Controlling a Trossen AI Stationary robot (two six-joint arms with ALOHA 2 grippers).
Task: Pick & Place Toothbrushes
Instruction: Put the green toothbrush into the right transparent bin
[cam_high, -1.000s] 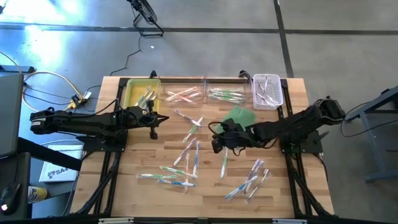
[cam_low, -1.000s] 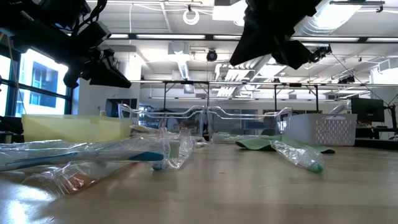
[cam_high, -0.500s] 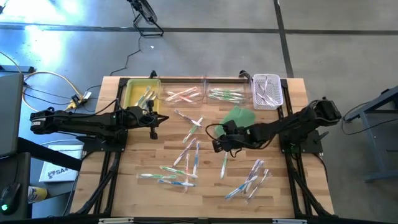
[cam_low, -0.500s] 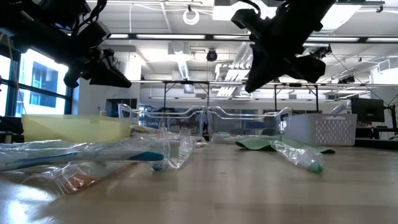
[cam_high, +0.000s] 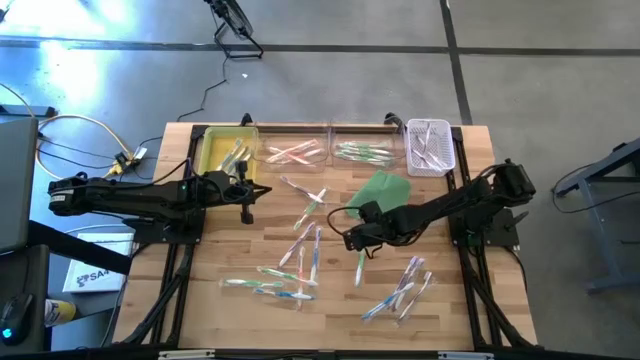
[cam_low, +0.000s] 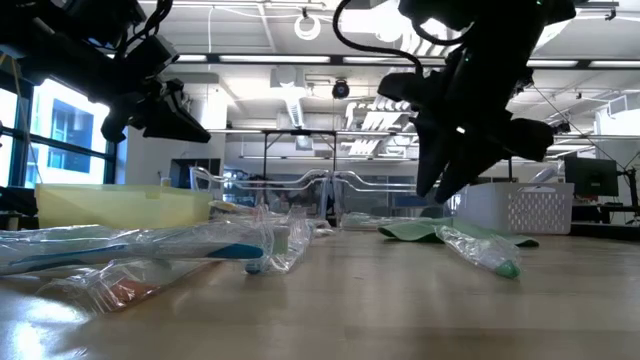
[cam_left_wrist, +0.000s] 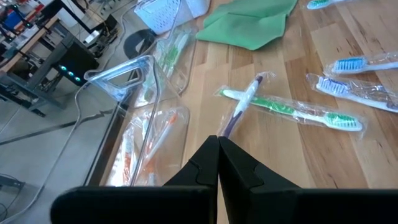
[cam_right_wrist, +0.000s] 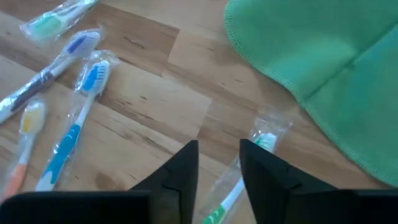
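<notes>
Several wrapped toothbrushes lie scattered flat on the wooden table (cam_high: 455, 300), among them a group (cam_high: 305, 245) at the middle and another (cam_high: 400, 290) at the near right. My right gripper (cam_high: 350, 240) hangs open above the table, slanting down, over the head end of a green-and-white toothbrush (cam_right_wrist: 262, 143) that lies between the lines of its fingers (cam_right_wrist: 186, 163). It stands clear of it in the low view (cam_low: 435, 190). My left gripper (cam_left_wrist: 217, 138) is shut and empty, held above the table near the yellow tray (cam_high: 225, 150).
A flat green cloth (cam_high: 385, 188) lies just beyond my right gripper. Along the far edge stand the yellow tray, two clear bins (cam_high: 295, 152) (cam_high: 365, 152) with toothbrushes in them, and a white basket (cam_high: 430, 145).
My right gripper has come down toward the table and tipped steeper, its fingers now pointing at the green-and-white toothbrush near the green cloth. The toothbrushes have not moved.
</notes>
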